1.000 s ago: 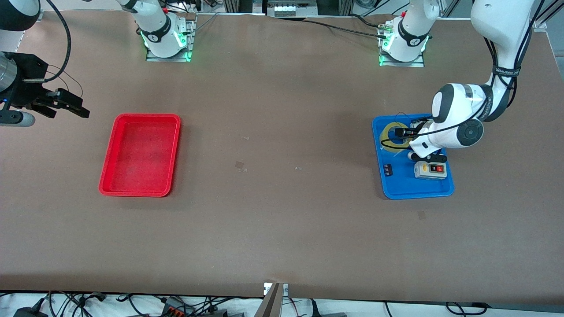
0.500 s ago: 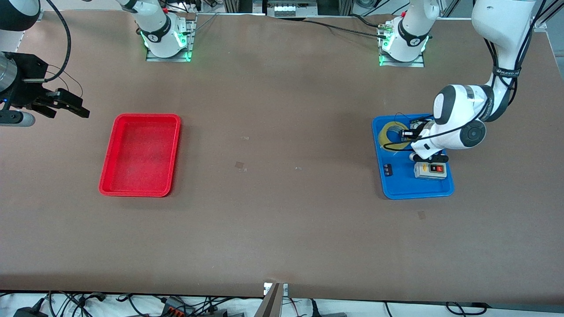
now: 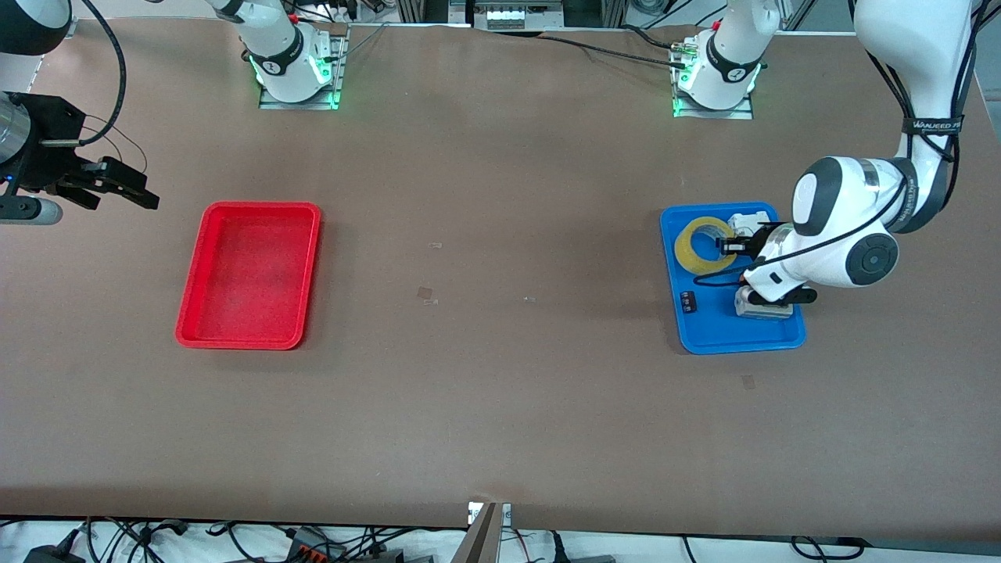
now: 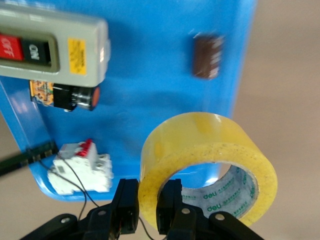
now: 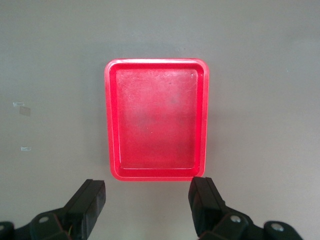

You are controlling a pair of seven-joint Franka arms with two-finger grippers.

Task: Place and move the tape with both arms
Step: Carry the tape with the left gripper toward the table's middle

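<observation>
The tape [image 4: 207, 165] is clamped by the left gripper [image 4: 149, 205], whose fingers [image 4: 127, 205] pinch the roll's wall, one inside the hollow core and one outside. The roll is tilted, over the blue tray [image 3: 708, 328] at the left arm's end of the table. In the tray near the gripper lie a grey switch box [image 4: 52, 50], a small white breaker [image 4: 80, 167] and a small dark block [image 4: 207, 56]. The right gripper [image 5: 147, 205] waits above the table with its fingers spread wide apart, holding nothing, the red tray [image 5: 156, 118] in view below it.
</observation>
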